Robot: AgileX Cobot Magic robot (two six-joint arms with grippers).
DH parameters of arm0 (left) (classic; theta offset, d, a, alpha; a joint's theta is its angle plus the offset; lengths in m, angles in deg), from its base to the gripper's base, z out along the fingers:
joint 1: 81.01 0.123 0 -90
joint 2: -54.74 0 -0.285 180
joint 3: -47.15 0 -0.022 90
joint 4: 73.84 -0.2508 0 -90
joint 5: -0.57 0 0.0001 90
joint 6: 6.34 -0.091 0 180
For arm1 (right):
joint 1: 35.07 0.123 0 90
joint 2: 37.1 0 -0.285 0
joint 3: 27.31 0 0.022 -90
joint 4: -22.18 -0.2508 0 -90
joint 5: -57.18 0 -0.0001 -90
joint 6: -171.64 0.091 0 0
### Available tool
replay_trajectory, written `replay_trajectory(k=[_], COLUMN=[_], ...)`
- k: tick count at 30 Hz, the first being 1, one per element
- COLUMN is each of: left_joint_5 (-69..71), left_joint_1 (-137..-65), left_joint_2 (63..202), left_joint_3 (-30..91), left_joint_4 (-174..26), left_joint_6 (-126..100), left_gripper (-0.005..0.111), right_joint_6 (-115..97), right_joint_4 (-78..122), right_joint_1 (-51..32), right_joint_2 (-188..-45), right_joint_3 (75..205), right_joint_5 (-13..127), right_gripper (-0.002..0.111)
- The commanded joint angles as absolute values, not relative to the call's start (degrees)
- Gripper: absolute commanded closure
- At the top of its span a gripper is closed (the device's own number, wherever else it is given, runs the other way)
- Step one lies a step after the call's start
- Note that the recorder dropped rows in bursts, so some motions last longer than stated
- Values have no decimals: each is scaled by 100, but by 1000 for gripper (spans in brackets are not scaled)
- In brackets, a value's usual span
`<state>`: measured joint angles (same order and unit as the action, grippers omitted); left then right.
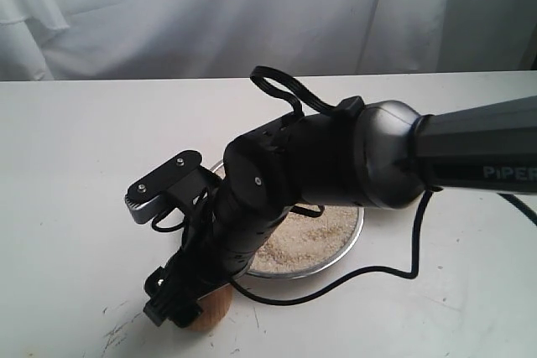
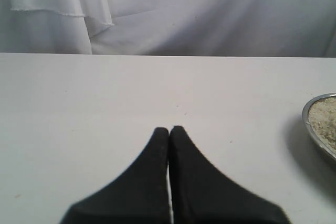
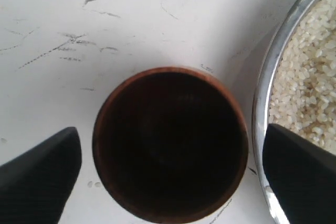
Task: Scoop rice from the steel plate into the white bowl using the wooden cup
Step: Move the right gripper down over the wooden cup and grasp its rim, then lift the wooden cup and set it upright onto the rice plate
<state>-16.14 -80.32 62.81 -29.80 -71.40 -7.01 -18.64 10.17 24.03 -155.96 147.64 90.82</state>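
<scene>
The small, round, reddish-brown wooden cup (image 3: 170,182) stands upright right under the wide-open, empty right end effector (image 3: 170,129), with a gap on each side. The shiny round steel plate (image 3: 265,93) of pale rice (image 3: 310,66) sits just beside it. The left end effector (image 2: 169,129), shut, is farther off

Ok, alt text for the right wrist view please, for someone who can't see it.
Looking straight down into the wooden cup, upright and empty on the white table, between the two spread black fingers of the right hand, neither touching it. Close beside the cup is the rim of the steel plate, filled with rice.
</scene>
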Motion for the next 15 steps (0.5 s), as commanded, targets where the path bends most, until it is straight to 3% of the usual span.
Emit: replay_trajectory(k=[1, 11, 15], left_joint_5=[-1578, -1578, -1578], left_joint_1=[-8041, -8041, -8041], left_joint_2=[6253, 6253, 6253], left_joint_3=[-3006, -3006, -3006], left_joint_4=[-7136, -7136, -7136], left_joint_6=[-682, -682, -682], left_gripper=[107, 107, 107], right_joint_6=[-1849, -1803, -1732], right_joint_4=[1052, 1052, 1052], right_joint_1=[2418, 2420, 2430], right_joint_2=[-15582, -15582, -15582], right_joint_3=[14799, 14799, 14799], right_joint_5=[9038, 9026, 9026], right_gripper=[23, 27, 42])
